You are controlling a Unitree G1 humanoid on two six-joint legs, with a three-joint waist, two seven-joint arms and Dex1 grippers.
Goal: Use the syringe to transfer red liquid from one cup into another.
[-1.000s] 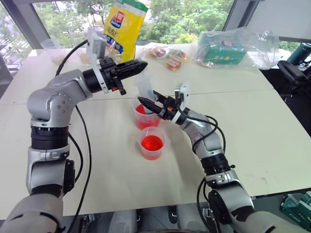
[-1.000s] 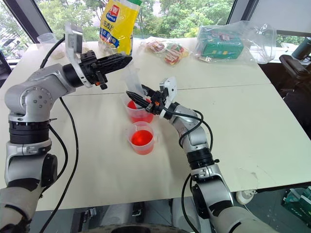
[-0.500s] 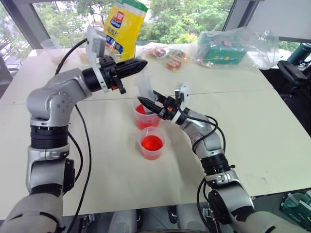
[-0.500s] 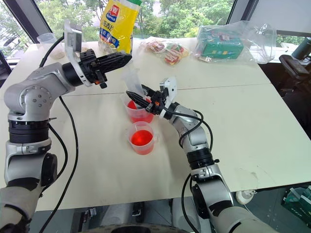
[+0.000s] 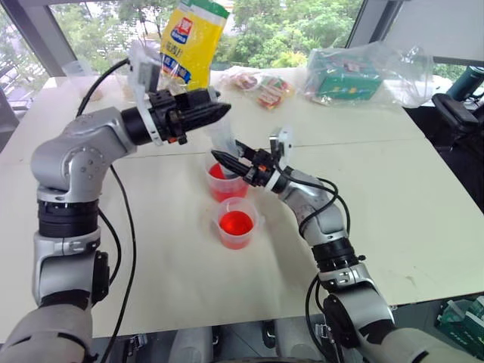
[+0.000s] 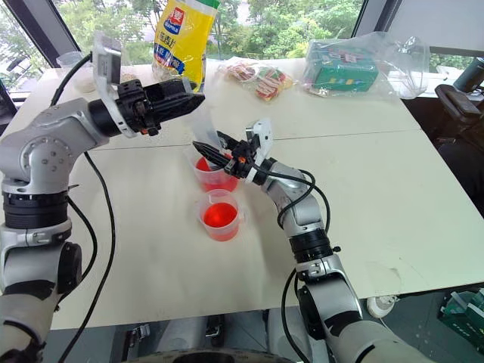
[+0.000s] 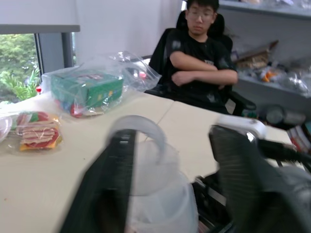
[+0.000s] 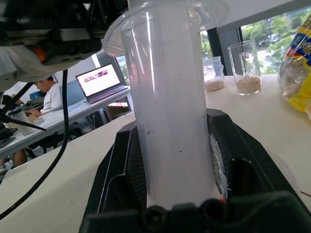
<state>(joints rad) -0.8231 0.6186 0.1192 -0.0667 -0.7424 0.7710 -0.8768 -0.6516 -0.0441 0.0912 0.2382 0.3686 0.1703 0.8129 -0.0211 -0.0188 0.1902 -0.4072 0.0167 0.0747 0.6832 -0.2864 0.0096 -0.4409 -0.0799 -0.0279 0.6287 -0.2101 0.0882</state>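
— What's around the cups (image 5: 227,181)?
— Yellow bag (image 5: 193,41), snack packet (image 5: 261,87), a green box (image 5: 348,76) in plastic, all behind.
— And the syringe (image 5: 224,138)?
— Upright over the far cup, right gripper (image 5: 224,161) clamped on its barrel. Its tip is hidden.
— The left gripper (image 5: 219,112)?
— At the syringe's top, fingers spread either side of the plunger, not pinching.

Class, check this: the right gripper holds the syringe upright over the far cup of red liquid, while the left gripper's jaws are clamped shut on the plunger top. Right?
Not quite. The left gripper has its jaws open, standing either side of the syringe's top, as the left wrist view shows. The rest holds: the right gripper grips the syringe over the far cup.
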